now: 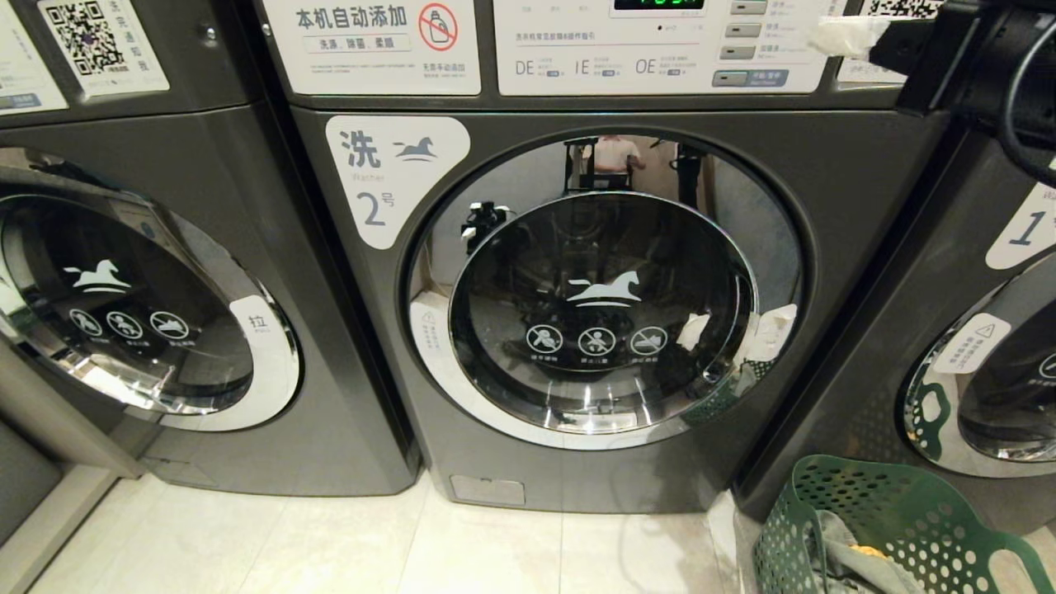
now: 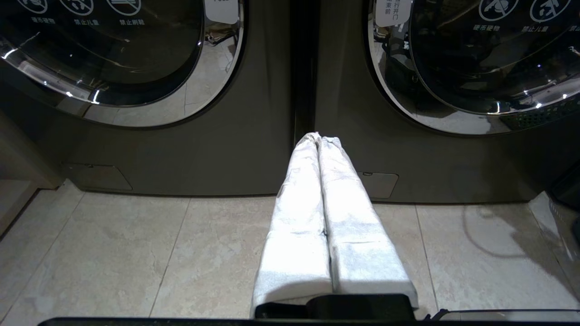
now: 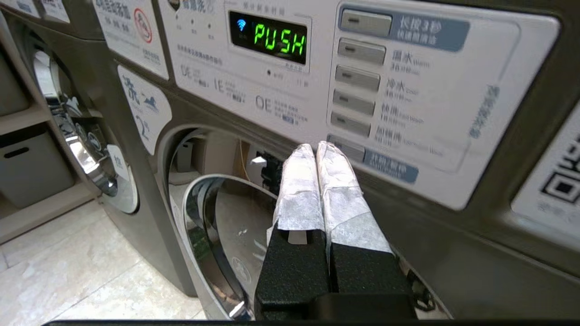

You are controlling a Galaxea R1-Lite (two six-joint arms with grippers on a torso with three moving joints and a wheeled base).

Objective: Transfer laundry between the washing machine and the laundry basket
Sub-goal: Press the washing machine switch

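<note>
Dark grey front-loading washing machine [image 1: 841,247], label 2, centre frame of the head view: chrome-rimmed glass door [image 1: 602,309] shut. Green perforated plastic laundry basket [image 1: 891,528], lower right, holds grey cloth [image 1: 858,561] with a scrap of orange-yellow. Right gripper [image 3: 316,147], white-wrapped fingers pressed together and empty, points at the control panel [image 3: 385,90], upper right. Left gripper [image 2: 318,137], likewise closed, hangs low over floor tiles. Step judged: opening stage; next calls for the door's edge. Floor before the door offers swing room; the basket stands near.
</note>
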